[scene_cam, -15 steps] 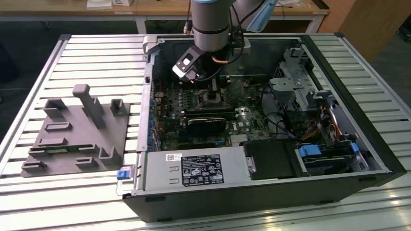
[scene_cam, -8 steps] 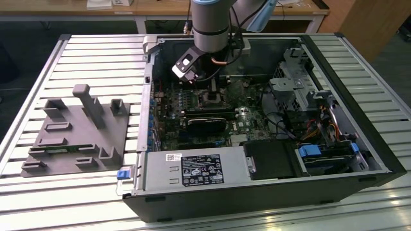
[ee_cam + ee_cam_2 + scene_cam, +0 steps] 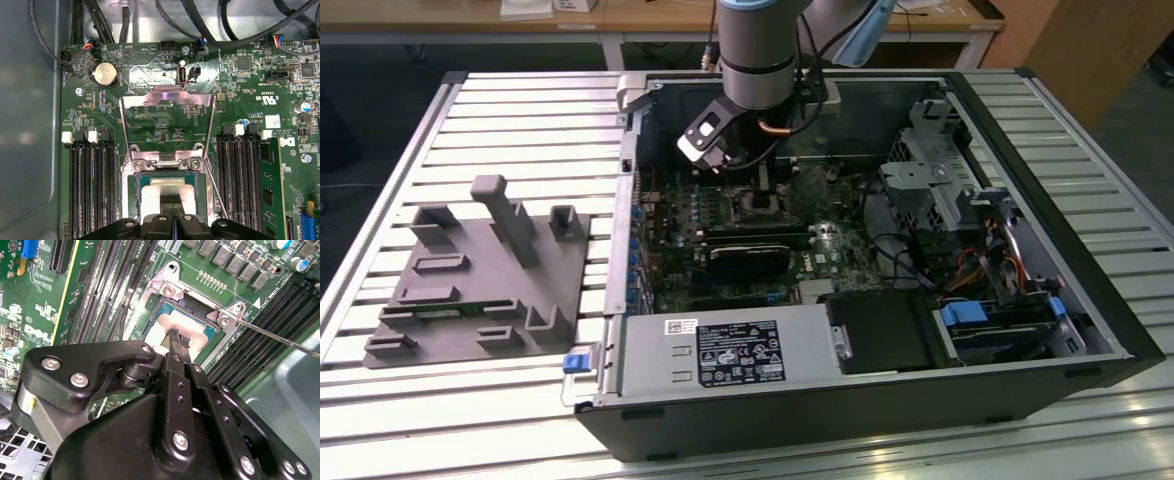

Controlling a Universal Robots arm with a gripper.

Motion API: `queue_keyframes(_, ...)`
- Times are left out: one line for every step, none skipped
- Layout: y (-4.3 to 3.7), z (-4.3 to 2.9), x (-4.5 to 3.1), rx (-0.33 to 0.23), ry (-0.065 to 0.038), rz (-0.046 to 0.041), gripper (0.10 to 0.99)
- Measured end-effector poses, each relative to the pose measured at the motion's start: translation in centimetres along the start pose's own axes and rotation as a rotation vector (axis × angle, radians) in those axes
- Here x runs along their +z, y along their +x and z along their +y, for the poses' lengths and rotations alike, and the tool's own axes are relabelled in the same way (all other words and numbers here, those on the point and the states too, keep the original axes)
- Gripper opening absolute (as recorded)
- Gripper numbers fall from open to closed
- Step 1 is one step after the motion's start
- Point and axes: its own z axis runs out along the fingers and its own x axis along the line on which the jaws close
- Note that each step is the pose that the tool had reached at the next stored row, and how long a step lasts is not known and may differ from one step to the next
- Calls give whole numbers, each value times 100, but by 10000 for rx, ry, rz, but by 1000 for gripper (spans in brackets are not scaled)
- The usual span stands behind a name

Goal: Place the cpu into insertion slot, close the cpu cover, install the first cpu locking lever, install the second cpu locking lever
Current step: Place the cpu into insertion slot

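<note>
Flat pale-silver square cpu lies in the metal-rimmed slot, upper middle of the exterior view. Thin silver cover frame stands open. Black gripper fingers pressed together, tips at cpu top.
</note>
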Motion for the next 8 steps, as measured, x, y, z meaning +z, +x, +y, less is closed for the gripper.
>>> queue_keyframes(0,0,0,0,0,1,106)
queue_keyframes(0,0,0,1,0,0,106)
queue_keyframes(0,0,-1,0,-1,2,106)
queue_keyframes(1,1,-4,1,-3,5,106)
queue_keyframes(2,2,-8,1,-7,10,106)
queue_keyframes(2,3,-17,2,-6,12,106)
queue_keyframes(1,3,-31,1,-2,4,106)
queue_keyframes(1,4,-44,1,-1,3,106)
